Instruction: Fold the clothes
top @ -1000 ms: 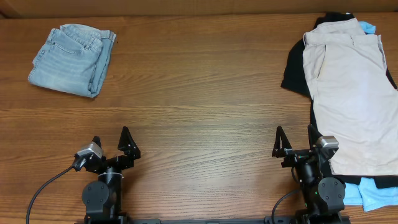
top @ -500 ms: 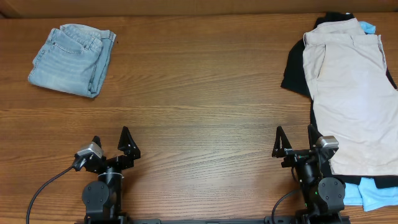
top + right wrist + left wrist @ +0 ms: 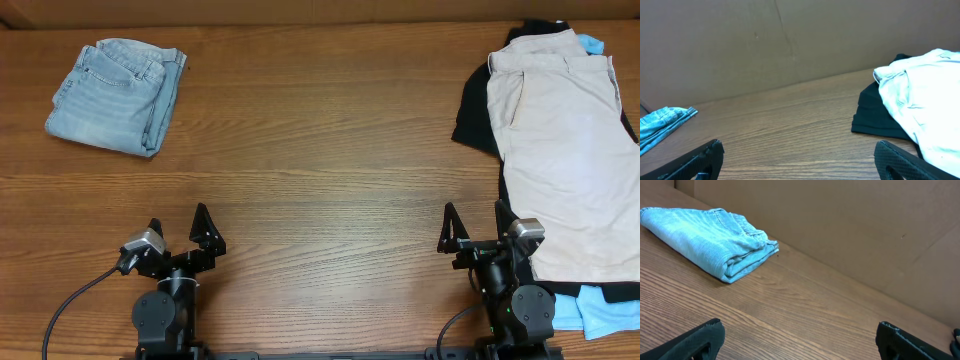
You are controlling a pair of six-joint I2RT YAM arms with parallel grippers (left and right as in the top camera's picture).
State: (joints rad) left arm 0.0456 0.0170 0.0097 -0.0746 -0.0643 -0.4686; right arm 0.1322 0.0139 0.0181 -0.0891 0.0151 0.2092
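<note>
Folded denim [image 3: 117,95]: far-left of table [image 3: 320,150], unmoved.
Left gripper [image 3: 178,222]: near edge, jaws spread wide, empty, same as before.
Right gripper [image 3: 475,212]: likewise wide apart, empty, unchanged.
Khaki shorts [image 3: 565,150]: far right, spread flat over black garment [image 3: 472,120] and light-blue garment [image 3: 590,310], just beside right gripper; position unchanged.

A: How many garments?
B: One shorts [image 3: 565,150], one denim [image 3: 117,95], one black garment [image 3: 472,115]. Blue cloth [image 3: 590,310] shows in two spots; one piece or two, I can't tell.
A: Grippers?
B: Two: left gripper [image 3: 178,220], right gripper [image 3: 474,212]. One table [image 3: 330,150].
</note>
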